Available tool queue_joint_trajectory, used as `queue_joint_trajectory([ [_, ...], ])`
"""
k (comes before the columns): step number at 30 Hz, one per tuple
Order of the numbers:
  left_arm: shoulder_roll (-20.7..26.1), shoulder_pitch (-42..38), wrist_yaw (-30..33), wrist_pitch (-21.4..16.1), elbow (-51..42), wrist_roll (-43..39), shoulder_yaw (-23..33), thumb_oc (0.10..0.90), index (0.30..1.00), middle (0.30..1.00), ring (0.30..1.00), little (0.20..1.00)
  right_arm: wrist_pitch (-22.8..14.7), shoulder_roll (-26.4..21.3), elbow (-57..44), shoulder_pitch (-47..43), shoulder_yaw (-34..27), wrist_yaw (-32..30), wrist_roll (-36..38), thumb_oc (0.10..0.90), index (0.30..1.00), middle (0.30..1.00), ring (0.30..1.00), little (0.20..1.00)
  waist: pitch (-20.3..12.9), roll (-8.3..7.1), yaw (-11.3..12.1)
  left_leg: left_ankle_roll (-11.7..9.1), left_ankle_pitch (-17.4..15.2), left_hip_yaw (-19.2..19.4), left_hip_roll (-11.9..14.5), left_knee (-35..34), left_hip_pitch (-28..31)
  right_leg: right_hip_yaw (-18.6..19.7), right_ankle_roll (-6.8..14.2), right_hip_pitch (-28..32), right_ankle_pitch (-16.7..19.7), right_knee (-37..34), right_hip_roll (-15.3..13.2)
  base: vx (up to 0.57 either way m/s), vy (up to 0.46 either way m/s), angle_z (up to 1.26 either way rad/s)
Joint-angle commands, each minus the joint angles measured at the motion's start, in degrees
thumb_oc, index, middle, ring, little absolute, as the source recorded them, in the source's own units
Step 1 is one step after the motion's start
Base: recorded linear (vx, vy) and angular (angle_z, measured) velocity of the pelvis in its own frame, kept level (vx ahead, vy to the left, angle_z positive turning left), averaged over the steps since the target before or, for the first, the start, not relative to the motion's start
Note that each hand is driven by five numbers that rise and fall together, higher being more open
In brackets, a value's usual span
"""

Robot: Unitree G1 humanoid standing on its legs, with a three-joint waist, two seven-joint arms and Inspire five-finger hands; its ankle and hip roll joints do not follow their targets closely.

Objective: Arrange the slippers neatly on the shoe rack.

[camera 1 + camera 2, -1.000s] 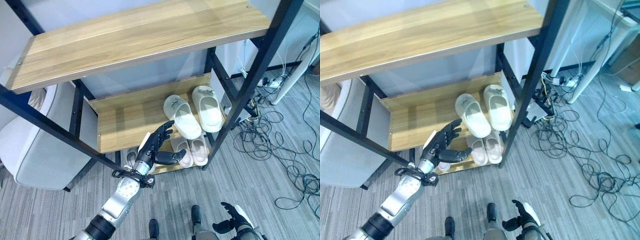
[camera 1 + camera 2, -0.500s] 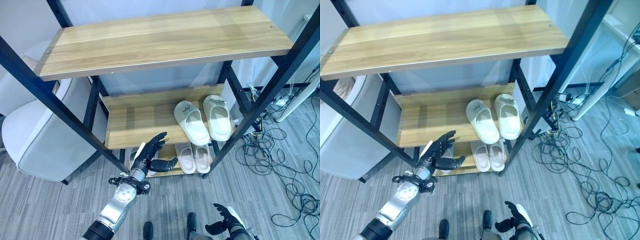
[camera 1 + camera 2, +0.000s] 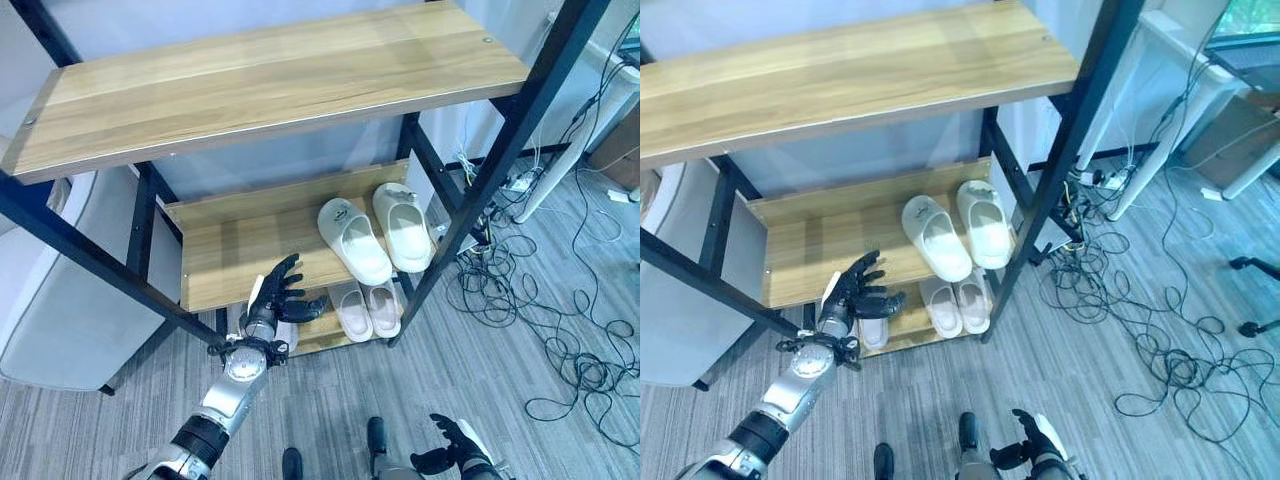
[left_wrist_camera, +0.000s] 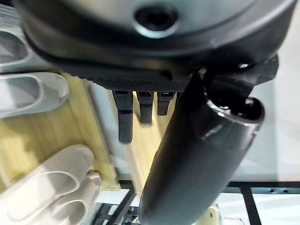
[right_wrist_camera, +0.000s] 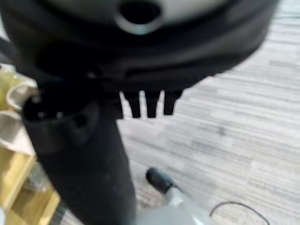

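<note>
1. Your right hand (image 3: 447, 457) hangs low over the grey floor (image 3: 330, 410), fingers loosely spread, holding nothing.
2. Your left hand (image 3: 272, 297) is splayed wide and empty at the front edge of the shoe rack (image 3: 230, 255).
3. A small slipper pair (image 3: 365, 308) sits on the bottom shelf.
4. The large white slippers (image 3: 378, 233) lie side by side on the middle shelf, right of bare wood.
5. Cables (image 3: 540, 300) crowd the floor to the right.

Two head cameras look steeply down from above at the same shoe rack (image 3: 270, 75) and grey floor (image 3: 1120, 300), set slightly apart. Each wrist camera looks very closely along its own robot hand, left toward the rack shelves, right toward the floor.
</note>
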Motion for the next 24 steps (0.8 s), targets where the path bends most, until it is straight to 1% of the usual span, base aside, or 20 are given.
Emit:
queue_joint_trajectory([
  [1,-0.2,-13.5,2.1,-5.7,2.3,0.5,2.7,0.8,0.9,0.9,0.9,0.9,-1.1,-3.2,-1.1,1.0,0.7,-1.4,0.1,0.8,0.9,0.9,0.9,0.9,-1.4,-0.28,-1.5,-1.5,1.1,-0.2,0.3,0.1,-5.2,-2.8,3.7,1.5,-8.3,0.8,-1.4,0.03,-0.005,-0.16],
  [4,-0.1,-16.3,2.9,-5.9,4.1,0.3,2.5,0.8,0.9,0.9,0.9,0.9,-1.1,-3.3,-1.5,0.6,0.9,-1.4,0.4,0.8,0.9,0.9,0.9,0.9,-1.3,-0.24,-2.0,-1.4,1.0,0.0,0.3,0.1,-5.3,-2.4,3.8,1.0,-8.2,0.8,-1.3,0.02,-0.007,-0.11],
  [6,0.4,-17.1,3.2,-6.1,3.4,-0.2,2.8,0.8,0.9,0.9,0.9,0.9,-1.2,-3.5,-1.8,0.5,1.0,-1.4,0.5,0.8,0.9,0.9,0.9,0.9,-1.1,-0.2,-2.2,-1.4,1.0,0.2,0.3,0.1,-5.5,-2.2,3.8,0.6,-8.1,0.8,-1.4,0.0,-0.007,-0.07],
  [11,0.7,-16.9,3.3,-6.6,1.0,-0.6,3.1,0.8,0.9,0.9,0.9,0.9,-1.4,-3.3,-2.3,0.8,1.0,-1.2,0.9,0.8,0.9,0.9,0.9,0.9,-1.1,-0.13,-2.2,-1.3,0.7,0.3,0.5,0.1,-5.4,-1.9,3.7,0.5,-8.2,0.8,-1.3,0.02,-0.002,-0.06],
  [17,1.8,-20.0,4.6,-5.5,4.6,2.5,2.7,0.8,0.9,0.9,0.9,0.9,-1.8,-3.1,-3.7,0.4,1.7,-1.1,1.0,0.8,0.9,0.9,0.9,0.9,-1.0,-0.24,-2.5,-1.3,0.5,0.4,0.6,0.1,-5.1,-1.8,3.8,0.7,-8.4,0.8,-1.1,0.01,0.0,0.0],
  [24,2.3,-23.1,5.4,-5.6,7.4,2.6,2.7,0.8,0.9,0.9,0.9,0.9,-1.8,-3.5,-5.4,0.3,2.6,-0.7,0.9,0.8,0.9,0.9,0.9,0.9,-0.7,-0.52,-3.1,-1.4,0.4,0.7,0.7,0.1,-5.6,-1.2,3.8,-0.3,-8.1,0.8,-0.9,0.01,-0.006,-0.03],
])
